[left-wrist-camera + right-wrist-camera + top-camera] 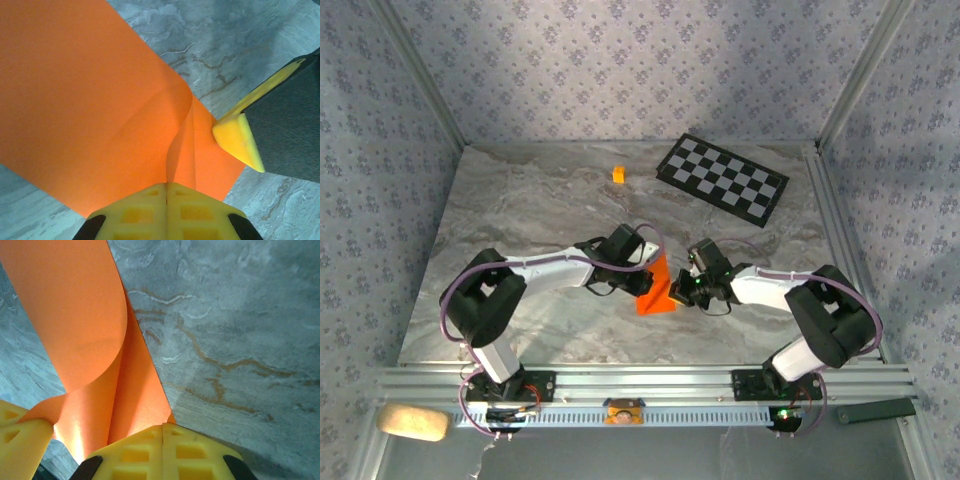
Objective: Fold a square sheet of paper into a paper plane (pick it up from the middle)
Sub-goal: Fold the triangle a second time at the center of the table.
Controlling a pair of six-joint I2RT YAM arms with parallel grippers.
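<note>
The thin bright orange square sheet of paper (655, 292) sits between my two arms, near the middle of the grey marble-veined table top (540, 200), and both sets of jaws are closed on it. The left gripper (167, 186) has its yellow fingers pressed together on a puckered ridge of the sheet. The right gripper (163, 427) pinches the same end from the opposite side, so the two sets of fingertips stand just beside each other.

From either pair of jaws the paper runs ahead and off to the left. Seen from above, its long axis lies roughly front to back, from the arms' bases toward the far wall. The sheet is bowed over in a soft roll, not a pressed crease. Neither arm is nearer; both meet at it.

I judge the next move turns on that shared pinch: the fold line has to be drawn straight along that axis without tearing. Whether the far edge rests on the stone or hangs clear, I can't tell from above.

Room is fine. The small orange-yellow cube (618, 174) and the black-and-white checkered board (722, 180) lie well apart toward the back. The smooth top should let the paper slide.
</note>
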